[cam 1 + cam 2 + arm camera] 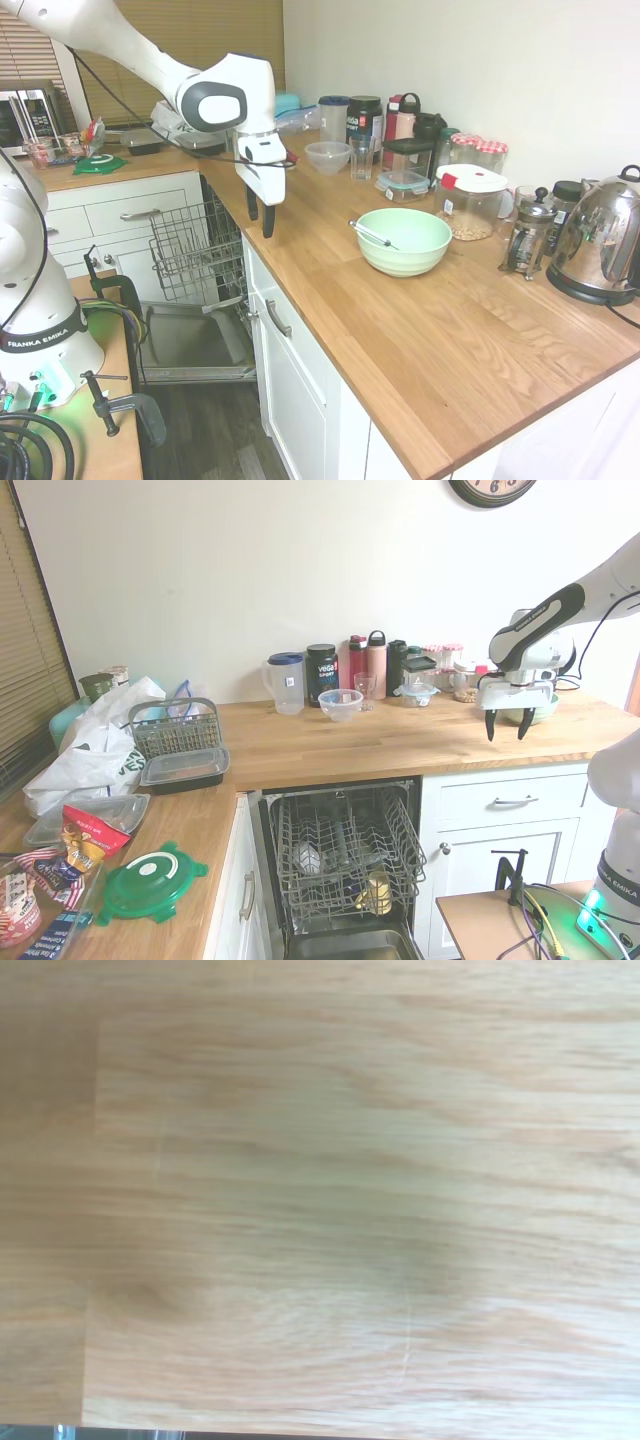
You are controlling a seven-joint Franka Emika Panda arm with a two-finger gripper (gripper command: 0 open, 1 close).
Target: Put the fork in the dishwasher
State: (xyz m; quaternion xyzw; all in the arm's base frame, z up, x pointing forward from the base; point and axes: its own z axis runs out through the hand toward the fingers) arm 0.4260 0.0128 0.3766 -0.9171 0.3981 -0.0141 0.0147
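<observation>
The fork [372, 234] is a thin silvery utensil lying across the rim of the mint-green bowl [404, 240], its handle sticking out over the rim toward the arm. My gripper [260, 222] hangs above the wooden counter, well to the left of the bowl, open and empty; it also shows as the gripper [503, 727] in front of the bowl [530, 712]. The dishwasher [345, 865] stands open under the counter with its grey wire rack [195, 250] pulled out. The wrist view shows only bare counter wood.
Along the wall stand bottles, a clear bowl [328, 156], a glass [361, 157], lidded containers [470, 200], a French press [527, 236] and a kettle [600, 240]. A cutlery basket [172, 728], bags and tubs crowd the far counter. A white drawer [120, 215] is beside the rack.
</observation>
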